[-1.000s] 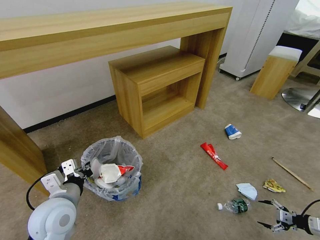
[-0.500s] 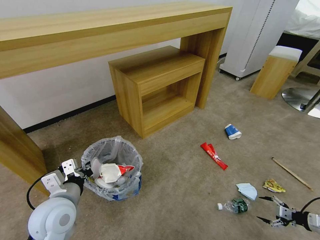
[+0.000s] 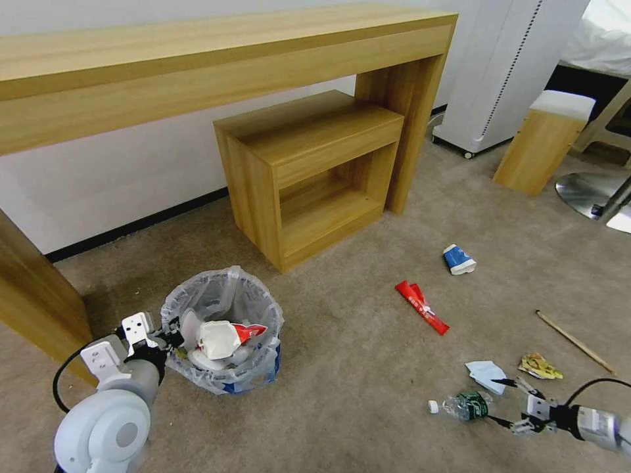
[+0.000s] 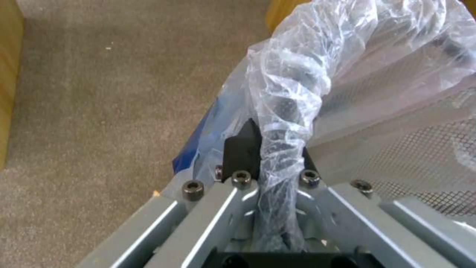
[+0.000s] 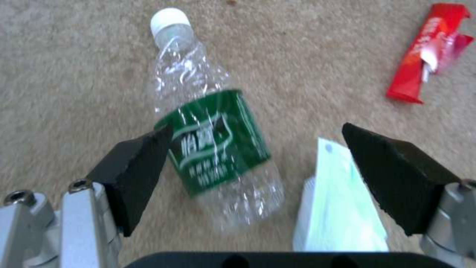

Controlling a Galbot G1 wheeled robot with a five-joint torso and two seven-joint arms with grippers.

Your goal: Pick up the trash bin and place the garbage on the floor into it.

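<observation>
Left gripper (image 3: 167, 335) is clamped on the near-left rim of the trash bin (image 3: 223, 332), which sits on the floor (image 3: 342, 368) in front of the long wooden desk (image 3: 197, 72). Left wrist view adds detail: black fingers (image 4: 241, 154) pinch a twisted fold of the clear bag over the rim, mesh wall of the bin just beside, blue patch under the plastic. Head view shows the bin's contents: crushed white and red paper, other scraps.

Mid-floor: red wrapper (image 3: 422, 307), blue-white cup (image 3: 459, 259) farther back, both well apart from the bin.

Right side: small bottle (image 3: 464, 405) lies flat, white cap toward the bin, tissue (image 3: 486, 376) just beside it. Right gripper (image 3: 509, 402) is low at the bottle, fingers spread wide, holding nothing. Right wrist view: green-label bottle (image 5: 213, 137) and tissue (image 5: 337, 208) both lie between the open fingertips; one pad (image 5: 136, 171) sits at the label edge, contact unclear. Yellow wrapper (image 3: 539, 366) and wooden stick (image 3: 575, 341) lie farther right.
</observation>
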